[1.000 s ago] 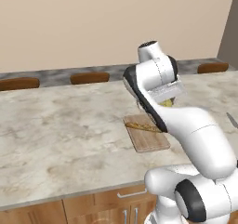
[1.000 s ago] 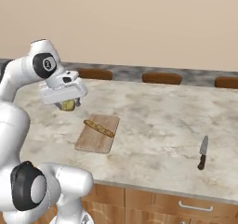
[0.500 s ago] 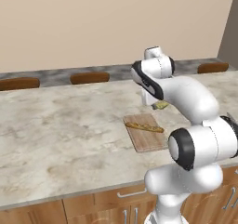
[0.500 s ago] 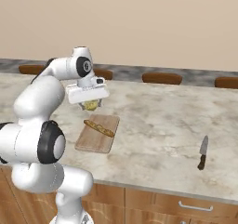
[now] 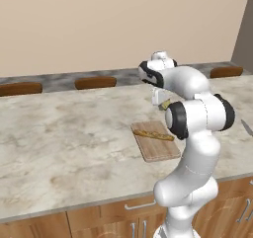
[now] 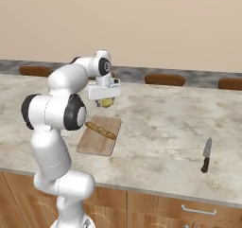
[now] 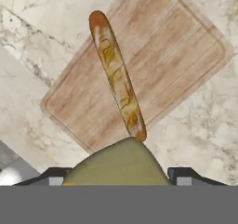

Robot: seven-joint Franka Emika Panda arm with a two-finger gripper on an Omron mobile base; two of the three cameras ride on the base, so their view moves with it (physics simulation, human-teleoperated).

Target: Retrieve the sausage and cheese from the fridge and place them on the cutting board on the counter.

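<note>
Now the tool [image 6: 107, 102] grips the cheese [image 7: 118, 165] above the far end of the cutting board [image 6: 99, 136] on the bench [image 6: 165, 127]. Next, I think, it must lower and release it beside the sausage.

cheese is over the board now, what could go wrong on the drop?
1. The sausage lies diagonally across the cutting board; cheese released straight down may land on its near end and roll off.
2. The gripper hangs above the board's far edge, so the wedge could end up on the counter.
3. A release from this height may bounce it.
</note>
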